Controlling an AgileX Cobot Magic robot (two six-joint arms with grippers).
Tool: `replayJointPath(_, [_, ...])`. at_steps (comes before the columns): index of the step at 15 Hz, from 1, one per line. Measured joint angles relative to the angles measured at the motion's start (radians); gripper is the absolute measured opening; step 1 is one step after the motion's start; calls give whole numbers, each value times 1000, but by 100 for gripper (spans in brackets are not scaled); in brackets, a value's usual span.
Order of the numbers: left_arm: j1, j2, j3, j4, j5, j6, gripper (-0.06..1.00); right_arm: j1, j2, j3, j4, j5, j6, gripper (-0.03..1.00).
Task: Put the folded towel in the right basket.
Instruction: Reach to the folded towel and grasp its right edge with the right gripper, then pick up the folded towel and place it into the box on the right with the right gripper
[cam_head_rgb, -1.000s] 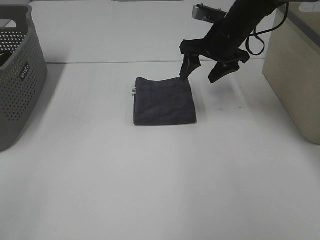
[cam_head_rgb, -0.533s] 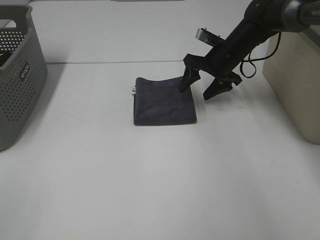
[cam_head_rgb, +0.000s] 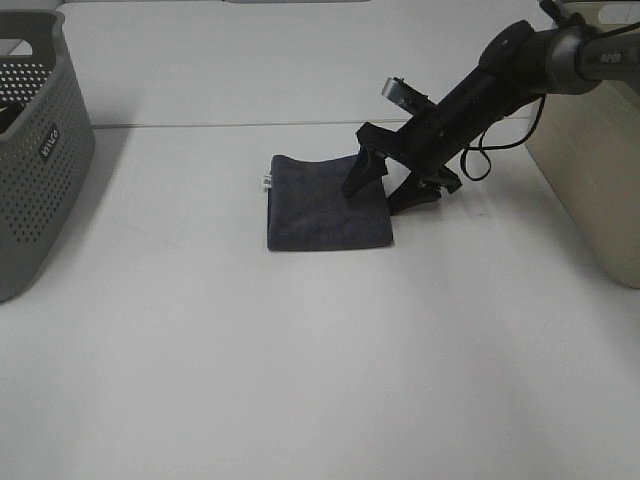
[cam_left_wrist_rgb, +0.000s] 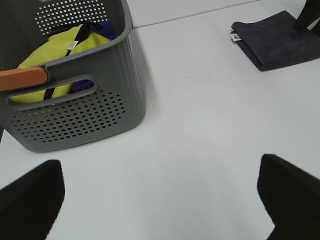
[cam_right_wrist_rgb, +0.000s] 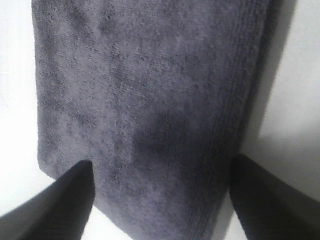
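right hand (cam_head_rgb: 372, 198) is hovering low with its fingers spread wide, straddling the edge of the folded towel (cam_head_rgb: 320, 205) — not pinching it. it's lying flat on the white surface (cam_head_rgb: 300, 350), well apart from the right basket (cam_head_rgb: 590, 170). left hand (cam_left_wrist_rgb: 160, 200) is hanging spread open too.

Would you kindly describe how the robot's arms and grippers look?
The right arm is black, with a grey upper link bearing white lettering, a silver block near the wrist and a looping black cable. The right gripper has two tapered black fingers. Of the left gripper, only two black fingertips show.
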Motion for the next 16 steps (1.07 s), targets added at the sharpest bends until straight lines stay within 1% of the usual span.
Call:
replayJointPath(1, [0,0,0,0,0,0,99,12,5,0,-3,-15,0,59])
replayJointPath(4, [0,0,0,0,0,0,99,40,14,1,-21,-49,0,14])
replayJointPath(5, [0,0,0,0,0,0,99,44,14,1,-24,-50,0,8])
replayJointPath(7, [0,0,0,0,0,0,99,45,8,1,-33,-50,0,7])
replayJointPath(8, [0,0,0,0,0,0,99,45,-38,3,-64,-51,0,7])
replayJointPath(9, [0,0,0,0,0,0,99,45,-38,3,-64,-51,0,7])
replayJointPath(10, [0,0,0,0,0,0,99,45,-138,3,-129,-50,-1,7])
replayJointPath(12, [0,0,0,0,0,0,99,45,-240,3,-190,-51,-1,7])
replayJointPath(13, [0,0,0,0,0,0,99,45,-240,3,-190,-51,-1,7])
replayJointPath(15, [0,0,0,0,0,0,99,42,-353,3,-268,-53,4,7])
replayJointPath(16, [0,0,0,0,0,0,99,12,-454,3,-332,-55,33,7])
